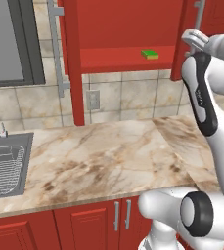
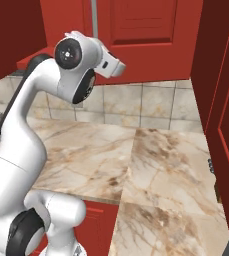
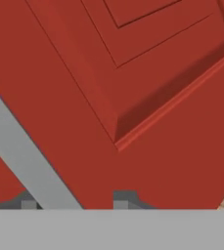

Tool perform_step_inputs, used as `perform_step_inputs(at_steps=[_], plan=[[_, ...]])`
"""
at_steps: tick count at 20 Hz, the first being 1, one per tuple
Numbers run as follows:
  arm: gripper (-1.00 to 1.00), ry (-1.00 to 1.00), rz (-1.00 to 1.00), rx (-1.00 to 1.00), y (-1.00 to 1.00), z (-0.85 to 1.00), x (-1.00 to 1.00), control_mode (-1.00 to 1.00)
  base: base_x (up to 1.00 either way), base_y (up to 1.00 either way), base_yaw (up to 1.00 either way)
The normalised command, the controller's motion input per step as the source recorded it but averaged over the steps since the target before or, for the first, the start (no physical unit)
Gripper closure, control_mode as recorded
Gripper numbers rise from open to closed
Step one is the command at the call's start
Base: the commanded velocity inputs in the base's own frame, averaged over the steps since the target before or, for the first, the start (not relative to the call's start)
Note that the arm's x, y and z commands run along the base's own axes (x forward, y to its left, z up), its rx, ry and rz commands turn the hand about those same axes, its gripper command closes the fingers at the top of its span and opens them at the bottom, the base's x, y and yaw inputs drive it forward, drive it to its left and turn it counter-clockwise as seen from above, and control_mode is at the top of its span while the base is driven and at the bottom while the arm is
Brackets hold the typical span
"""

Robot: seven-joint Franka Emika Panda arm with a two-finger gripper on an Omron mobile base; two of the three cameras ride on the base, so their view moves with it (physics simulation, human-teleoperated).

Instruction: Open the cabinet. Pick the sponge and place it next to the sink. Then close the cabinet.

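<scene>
The red wall cabinet [image 1: 128, 22] has its left door [image 1: 72, 63] swung out edge-on, showing the shelf inside. On that shelf lies the green and yellow sponge [image 1: 150, 54]. My gripper [image 3: 76, 202] is up against the right door [image 2: 141, 30], very close to its panel. That door's silver handle bar [image 3: 20, 151] runs slantwise between my two fingertips [image 3: 123, 200], and the gripper is open around it. In the left base view my hand [image 1: 196, 41] sits at the cabinet's right edge, level with the shelf. The sink [image 1: 16, 140], with its wire rack, is at the far left.
A marble counter [image 1: 113, 151] stretches from the sink to the right. A wall outlet [image 1: 93, 100] sits on the tiled backsplash under the cabinet. Low red cabinets with short handles [image 1: 117, 215] line the counter's front. A tall red panel [image 2: 218, 100] stands close on the right.
</scene>
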Motion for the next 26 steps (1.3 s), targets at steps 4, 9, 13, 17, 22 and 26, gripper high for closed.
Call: perform_step_inputs(at_steps=[4,9,13,17,22,26], plan=[[1.00,0.03,-0.09,0.00,-1.00,-0.01,-0.63,-1.00,0.00,0.00,0.00],[1.00,0.02,-0.09,0.00,-1.00,-0.03,-0.68,-1.00,0.00,0.00,0.00],[1.00,0.02,-0.09,0.00,-1.00,-0.07,-0.67,-1.00,0.00,0.00,0.00],[1.00,0.01,-0.09,0.00,-1.00,-0.11,-0.66,-1.00,0.00,0.00,0.00],[1.00,0.03,-0.09,0.00,-0.83,-0.03,-0.39,-1.00,0.00,0.00,0.00],[-1.00,0.00,-0.01,0.00,0.00,-0.02,-0.02,-1.00,0.00,0.00,0.00]])
